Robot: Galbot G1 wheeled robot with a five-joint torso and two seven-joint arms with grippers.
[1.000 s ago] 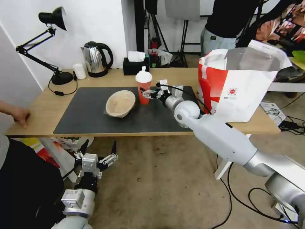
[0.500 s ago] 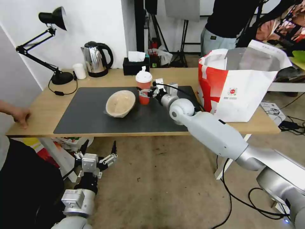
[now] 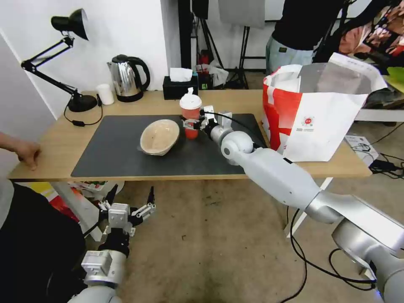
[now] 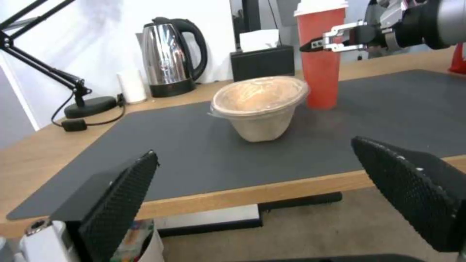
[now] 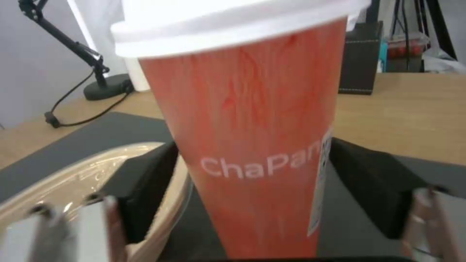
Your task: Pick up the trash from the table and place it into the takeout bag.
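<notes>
— What kind of place is this?
— A studio or lab: tripods (image 3: 242, 54) and light stands behind the table (image 3: 63, 143), loose cables (image 3: 320, 269) on a bare floor.

White letters reading "ChaPan" run across the red cup (image 5: 252, 145) (the word is cut off at the cup's edge). The logo on the bag (image 3: 307, 122) is too small to read.
</notes>
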